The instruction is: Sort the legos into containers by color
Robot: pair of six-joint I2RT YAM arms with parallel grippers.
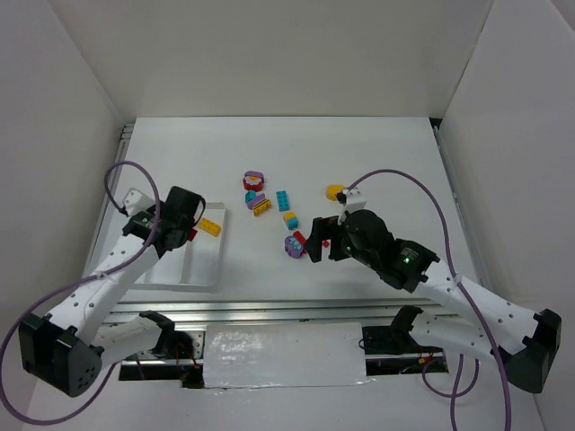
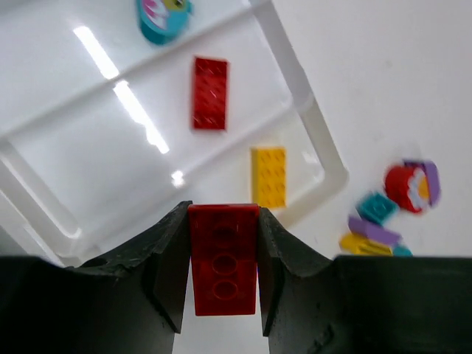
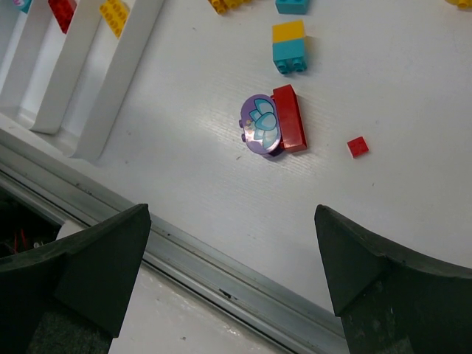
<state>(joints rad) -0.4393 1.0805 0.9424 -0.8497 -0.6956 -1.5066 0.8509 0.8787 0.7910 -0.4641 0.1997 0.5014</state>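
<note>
My left gripper (image 2: 223, 221) is shut on a red studded brick (image 2: 223, 273), held above the white tray (image 2: 318, 133). In the tray's compartments lie a red brick (image 2: 210, 93), a yellow brick (image 2: 268, 176) and a teal rounded piece (image 2: 162, 15). In the top view the left gripper (image 1: 186, 229) hangs over the tray (image 1: 180, 274). My right gripper (image 1: 316, 242) stands open, holding nothing, near a purple rounded piece (image 3: 259, 124) and a red brick (image 3: 289, 127) that touch each other. A tiny red piece (image 3: 358, 146) lies to their right.
Loose legos lie mid-table: a red-and-purple rounded one (image 1: 254, 180), a teal brick (image 1: 283, 198), a yellow-and-purple one (image 1: 260, 206), a yellow-on-teal stack (image 1: 290, 218) and a yellow piece (image 1: 335, 190). A metal rail (image 3: 221, 273) runs along the table's near edge. White walls enclose the table.
</note>
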